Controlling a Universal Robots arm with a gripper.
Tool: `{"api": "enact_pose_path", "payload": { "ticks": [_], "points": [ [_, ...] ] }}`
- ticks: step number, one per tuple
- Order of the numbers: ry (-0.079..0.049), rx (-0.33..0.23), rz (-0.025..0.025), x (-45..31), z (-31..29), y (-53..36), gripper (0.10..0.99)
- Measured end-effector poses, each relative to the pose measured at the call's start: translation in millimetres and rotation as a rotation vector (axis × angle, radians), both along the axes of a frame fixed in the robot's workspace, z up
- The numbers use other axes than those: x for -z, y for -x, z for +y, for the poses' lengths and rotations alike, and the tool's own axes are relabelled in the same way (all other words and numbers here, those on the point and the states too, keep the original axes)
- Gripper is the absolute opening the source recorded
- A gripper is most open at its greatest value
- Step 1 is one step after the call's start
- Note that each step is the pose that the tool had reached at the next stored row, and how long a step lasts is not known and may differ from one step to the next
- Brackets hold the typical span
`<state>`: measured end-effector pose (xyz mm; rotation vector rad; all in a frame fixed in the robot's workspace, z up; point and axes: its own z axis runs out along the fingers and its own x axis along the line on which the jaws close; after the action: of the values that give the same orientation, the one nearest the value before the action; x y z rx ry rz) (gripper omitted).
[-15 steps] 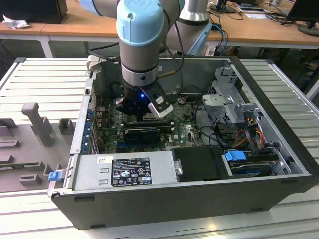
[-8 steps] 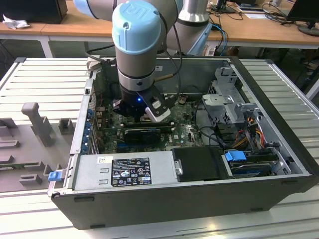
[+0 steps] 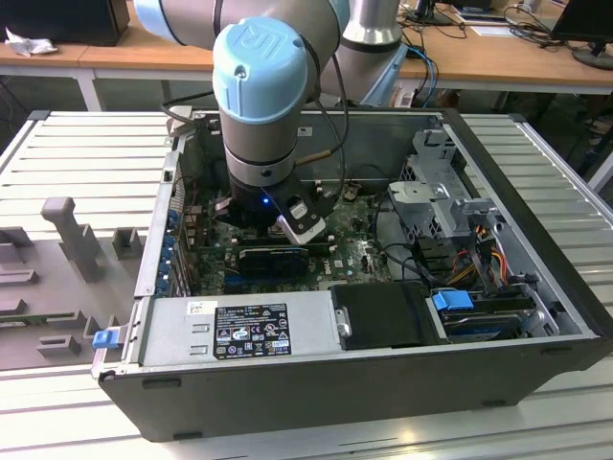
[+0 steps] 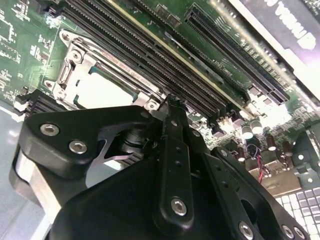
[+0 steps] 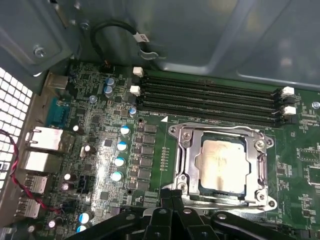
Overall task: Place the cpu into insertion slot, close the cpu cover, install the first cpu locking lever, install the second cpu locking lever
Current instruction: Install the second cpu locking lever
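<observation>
Reaching down inside an open computer case [image 3: 536, 278], the gripper [image 5: 172, 197] is seen in both wrist views with its dark fingers [image 4: 172, 117] drawn together to a narrow tip; nothing is grasped between them. The tip is held at the near edge of the insertion slot [image 5: 222, 167], seemingly so that the parts along the socket's rim can be pressed.

The cpu [image 5: 222, 165], a pale silver square, is already seated in the slot, and the cpu cover [image 5: 182, 160] appears to lie flat around it as a bright metal frame, the chip showing through its window. Whether either locking lever is latched cannot be told.

Beyond the socket, on its far side, long black memory slots [image 5: 210, 97] run side by side. A field of small capacitors [image 5: 120, 147] is spread over the green motherboard [image 5: 95, 120] beside the socket, and rear ports [image 5: 37, 162] stand further out by the perforated case wall.

In the exterior view, the arm [image 3: 263, 105] is lowered through the case opening, a power supply [image 3: 239, 331] lies along the near side, and drive bays with cables [image 3: 460, 249] crowd the exterior view's right, leaving open room around the wrist.
</observation>
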<state>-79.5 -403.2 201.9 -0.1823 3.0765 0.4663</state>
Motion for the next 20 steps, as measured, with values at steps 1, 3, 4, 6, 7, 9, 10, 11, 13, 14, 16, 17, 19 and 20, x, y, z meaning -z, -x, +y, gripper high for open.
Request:
{"api": "enact_pose_path", "payload": {
  "ticks": [1, 3, 4, 6, 7, 9, 10, 11, 13, 14, 16, 17, 19, 20],
  "points": [
    [-0.004, 0.000, 0.0000, 1.4, 0.0, 0.0, 0.106],
    [-0.006, 0.000, 0.0001, 3.6, 0.7, -0.1, 0.106],
    [-0.007, 0.000, 0.0002, 4.0, 1.3, 0.0, 0.106],
    [-0.008, 0.000, -0.0001, 5.2, 4.1, -0.1, 0.106],
    [-0.009, 0.000, -0.0003, 5.8, 5.1, -0.1, 0.106],
    [-0.009, 0.000, -0.0002, 6.7, 7.0, 0.0, 0.106],
    [-0.009, 0.000, -0.0002, 6.8, 7.2, -0.1, 0.106],
    [-0.009, 0.000, -0.0002, 6.8, 7.2, -0.1, 0.106],
    [-0.009, 0.000, -0.0002, 4.4, 7.2, 0.0, 0.106],
    [-0.009, 0.000, -0.0001, 1.9, 7.2, 0.0, 0.106],
    [-0.009, 0.000, -0.0004, 0.0, 7.3, 0.6, 0.106],
    [-0.009, 0.000, -0.0005, -1.1, 7.2, 0.5, 0.106],
    [-0.008, 0.000, -0.0005, -4.5, 7.2, 0.4, 0.106],
    [-0.007, 0.000, -0.0005, -6.3, 7.2, 0.4, 0.106]
  ]
}}
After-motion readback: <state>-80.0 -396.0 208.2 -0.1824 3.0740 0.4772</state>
